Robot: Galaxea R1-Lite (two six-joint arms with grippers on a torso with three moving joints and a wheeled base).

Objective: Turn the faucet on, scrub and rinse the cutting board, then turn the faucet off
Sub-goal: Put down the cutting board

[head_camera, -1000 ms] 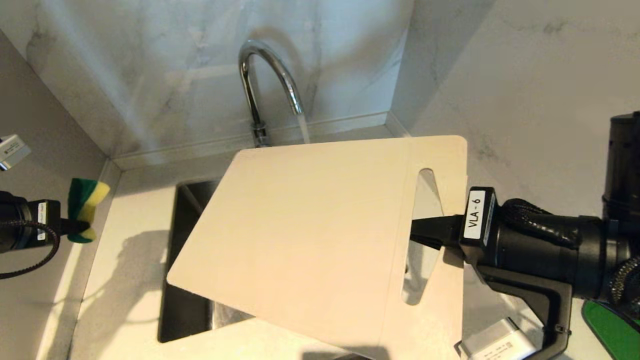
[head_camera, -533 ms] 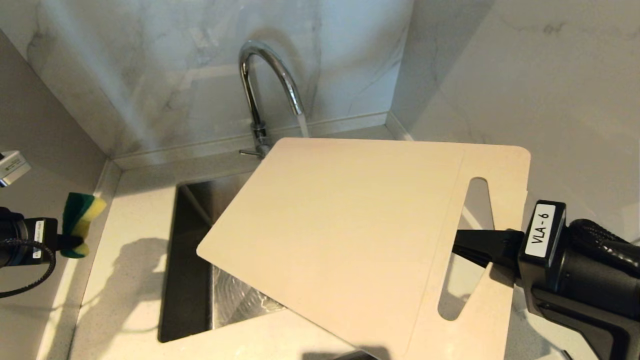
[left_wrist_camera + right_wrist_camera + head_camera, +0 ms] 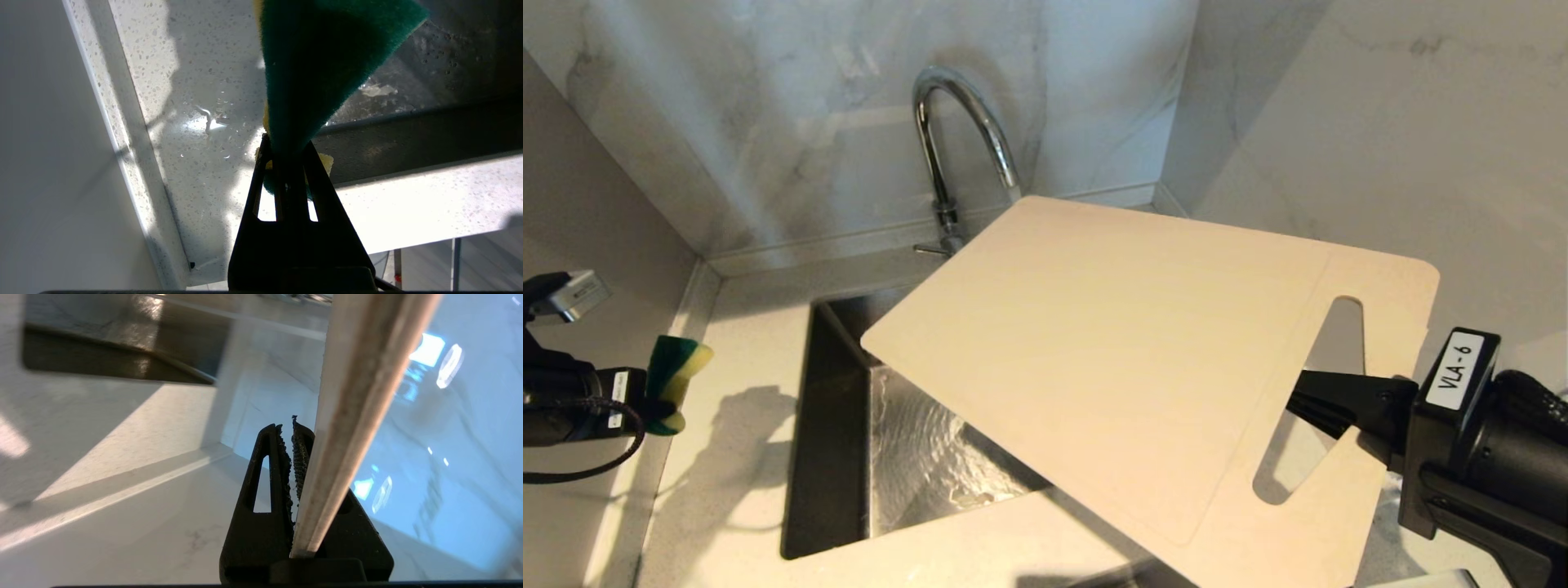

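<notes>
At right of frame, the right gripper (image 3: 1327,400) clamps the pale beige rectangular cutting board (image 3: 1127,367) tilted above the steel sink (image 3: 837,425), its corner just below the chrome gooseneck faucet (image 3: 947,139) spout tip; the left gripper (image 3: 645,392) pinches a green-and-yellow sponge (image 3: 676,371) at left.

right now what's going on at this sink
The right gripper holds the large pale beige cutting board by its handle end, tilted over the steel sink below the chrome gooseneck faucet. The left gripper is clamped on a green-and-yellow sponge above the speckled counter, away from the board.
</notes>
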